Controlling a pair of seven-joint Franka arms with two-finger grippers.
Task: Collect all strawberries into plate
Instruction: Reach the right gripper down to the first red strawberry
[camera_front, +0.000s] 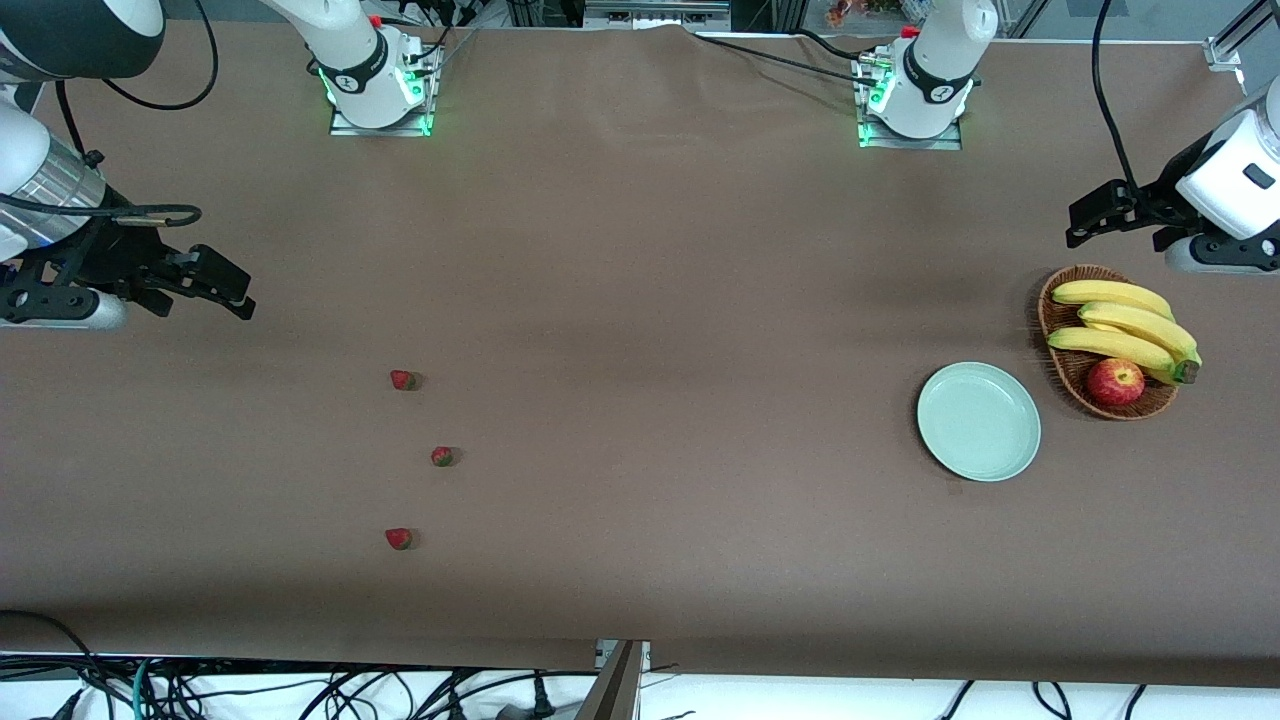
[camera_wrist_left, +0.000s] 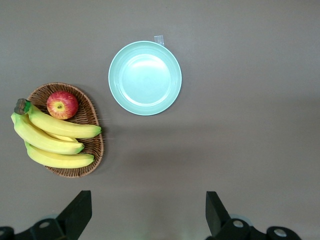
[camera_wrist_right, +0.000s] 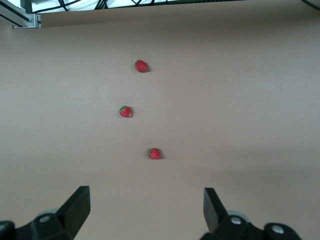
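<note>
Toward the right arm's end of the table, the right gripper (camera_front: 222, 290) hangs in the air with its fingers spread wide and nothing between them, over bare brown table (camera_front: 640, 300). Three strawberries lie loose on the cloth nearer to the front camera than this gripper, strung out in a loose line running toward that camera and well apart from one another. The first strawberry (camera_front: 402, 380) is the closest to the gripper, the middle strawberry (camera_front: 442, 457) sits a little toward the left arm's end, and the last strawberry (camera_front: 398, 539) is nearest the camera. Each is too small to read a clear long axis; the middle one shows its green cap on the side toward the left arm's end. Nothing lies between the berries and the gripper. At the left arm's end, the left gripper (camera_front: 1100, 215) also hangs with its fingers parted and empty, above the table beside a woven basket (camera_front: 1060, 300) holding bananas (camera_front: 1125, 325) and an apple (camera_front: 1115, 381). The plate (camera_front: 979, 421) rests flat and bare just beside the basket, nearer the camera than the left gripper and far from the strawberries.
</note>
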